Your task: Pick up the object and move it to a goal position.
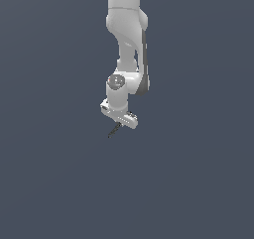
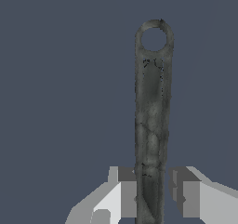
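The gripper stands with a finger on each side of the stick, one touching, the other with a sliver of gap, so I cannot tell if it's clenched. The stick looks light, stiff and thin (likely to pivot); hold near its plain end, away from the ringed tip.

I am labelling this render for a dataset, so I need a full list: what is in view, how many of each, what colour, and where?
thin dark grey-black stick-like object with a ring-shaped end: one, dark grey-black, between the claw's fingers, jutting out beyond them; in the exterior view it pokes down toward that view's left, below the claw.
plain flat background: one, dark blue-grey, fills both views.
white robot arm: one, white with dark joints, comes down from the top of the exterior view.
claw: one, white and grey, one finger touches the object, a narrow gap at the other.
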You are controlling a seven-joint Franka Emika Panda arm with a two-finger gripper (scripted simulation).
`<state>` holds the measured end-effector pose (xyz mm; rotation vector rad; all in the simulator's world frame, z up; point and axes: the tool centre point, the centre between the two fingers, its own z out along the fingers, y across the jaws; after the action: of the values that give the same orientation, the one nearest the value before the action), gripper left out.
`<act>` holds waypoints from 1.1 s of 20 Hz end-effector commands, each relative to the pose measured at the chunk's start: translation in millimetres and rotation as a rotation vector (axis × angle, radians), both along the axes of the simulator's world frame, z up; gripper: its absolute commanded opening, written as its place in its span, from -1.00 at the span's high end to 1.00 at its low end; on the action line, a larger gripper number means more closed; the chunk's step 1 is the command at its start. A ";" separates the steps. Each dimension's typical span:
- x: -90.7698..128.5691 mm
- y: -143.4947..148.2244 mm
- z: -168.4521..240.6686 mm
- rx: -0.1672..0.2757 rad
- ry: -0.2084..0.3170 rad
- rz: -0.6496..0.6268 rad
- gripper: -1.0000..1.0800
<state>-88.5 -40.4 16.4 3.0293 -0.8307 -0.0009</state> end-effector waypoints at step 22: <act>-30.2 71.8 152.3 -0.001 -0.001 0.002 1.00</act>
<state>-116.4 26.9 158.4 3.0305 -0.8269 0.0015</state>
